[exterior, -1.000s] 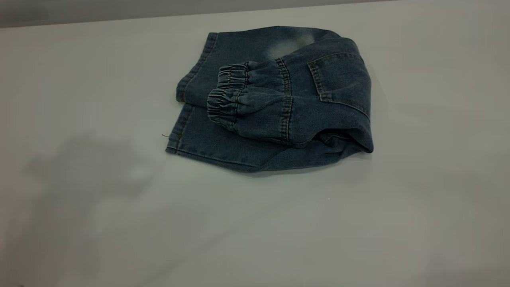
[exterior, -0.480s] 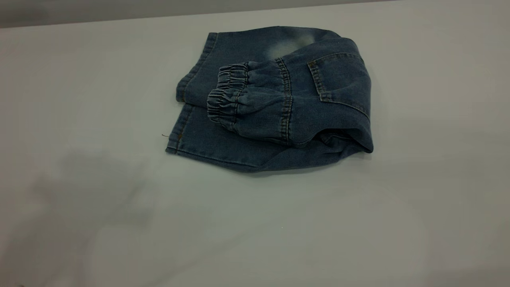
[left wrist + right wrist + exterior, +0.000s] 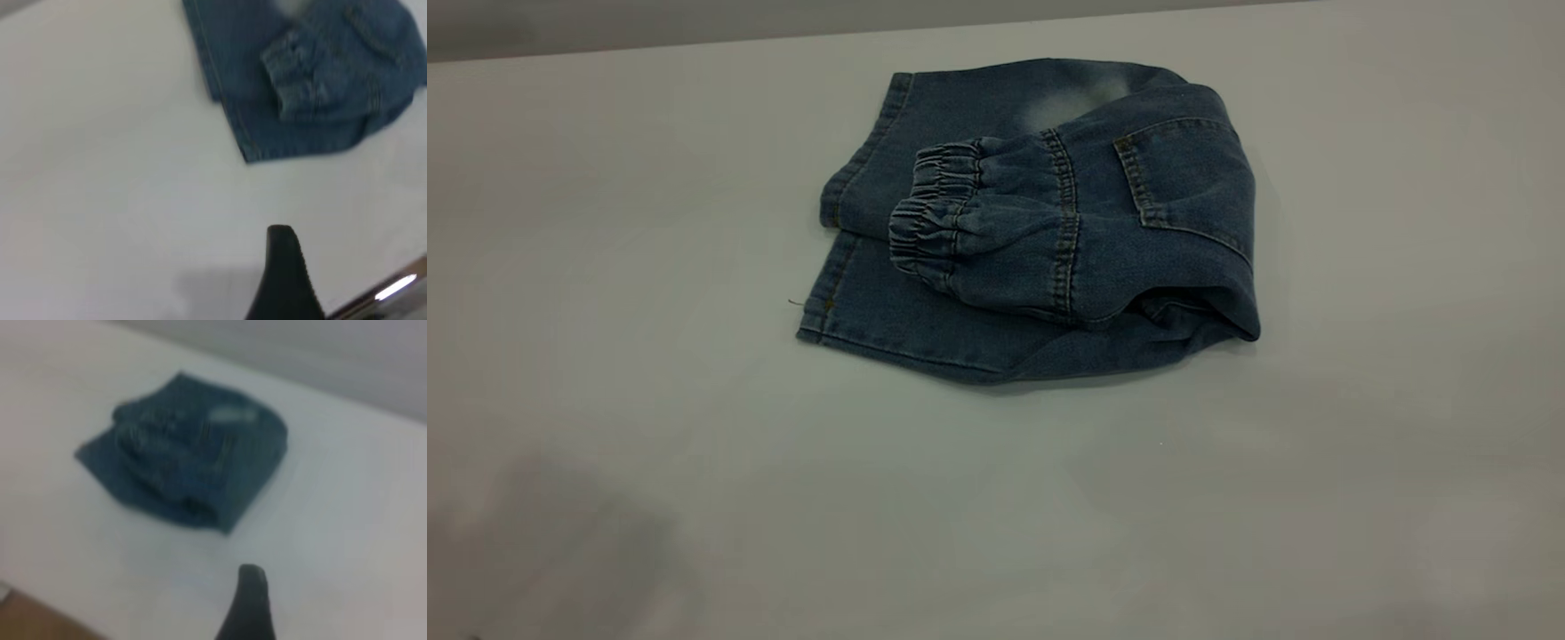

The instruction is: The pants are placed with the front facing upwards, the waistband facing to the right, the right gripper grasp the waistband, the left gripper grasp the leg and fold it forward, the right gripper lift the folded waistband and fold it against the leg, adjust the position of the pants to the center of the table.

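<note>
— Start at the left. What is there?

— Bare table (image 3: 605,267), with a soft grey shadow (image 3: 543,533) on it at the near left corner. Neither arm shows in the exterior view. The left gripper (image 3: 283,267) appears only in its own wrist view, as one black tapered tip hanging over plain table, well apart from the cloth. Whether it is spread or closed, I cannot tell.

— And the pants?

— The pants (image 3: 1040,222) lie folded into a compact bundle on the far half of the table, a little right of the middle. The leg hems (image 3: 827,293) make the bundle's left edge, lying flat, with tan stitching and a short loose thread (image 3: 794,302) just beside the near corner.

— Where is the waistband?

— The waistband (image 3: 929,213) is folded over on top of the legs. Its puckered elastic edge faces left and stops short of the hems. Right of it run a double-stitched seam (image 3: 1063,240) and then a back pocket (image 3: 1183,178). A pale faded patch (image 3: 1072,98) shows on the lower layer at the far edge.

— The right side?

— A rounded fold (image 3: 1227,302) closes the bundle there, slightly puffed. The right gripper (image 3: 248,600) shows as one dark tip in its wrist view, above bare table and clear of the pants. I cannot tell its state either.
</note>
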Robot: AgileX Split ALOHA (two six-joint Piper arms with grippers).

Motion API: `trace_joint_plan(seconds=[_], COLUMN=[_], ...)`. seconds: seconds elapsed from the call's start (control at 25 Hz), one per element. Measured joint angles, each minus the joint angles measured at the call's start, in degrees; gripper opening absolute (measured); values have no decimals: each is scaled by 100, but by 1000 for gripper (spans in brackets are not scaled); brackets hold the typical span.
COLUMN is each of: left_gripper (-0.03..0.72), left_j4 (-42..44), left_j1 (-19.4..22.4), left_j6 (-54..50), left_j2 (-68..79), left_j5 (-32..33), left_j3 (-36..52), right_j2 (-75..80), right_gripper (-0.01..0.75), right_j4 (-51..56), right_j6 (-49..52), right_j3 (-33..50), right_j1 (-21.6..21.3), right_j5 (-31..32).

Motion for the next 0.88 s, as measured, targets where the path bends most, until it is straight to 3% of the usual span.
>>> trace_joint_plan(seconds=[0.24,0.44,0.88], left_gripper=[452,452,452], left_j4=[0,55,299], left_j1=[0,0,0], left_j6=[247,247,214], left_j2=[-1244,-2343,-3209], left_j5=[-2,-462,-795], left_j3=[1370,2313,3113], right_j2=[0,0,0], right_gripper=[532,532,532], right_j4=[0,-24,-294], right_j6=[-24,-24,274], right_j3=[654,934,965], right_j1=[0,0,0], right_j5=[-362,-391,-595])
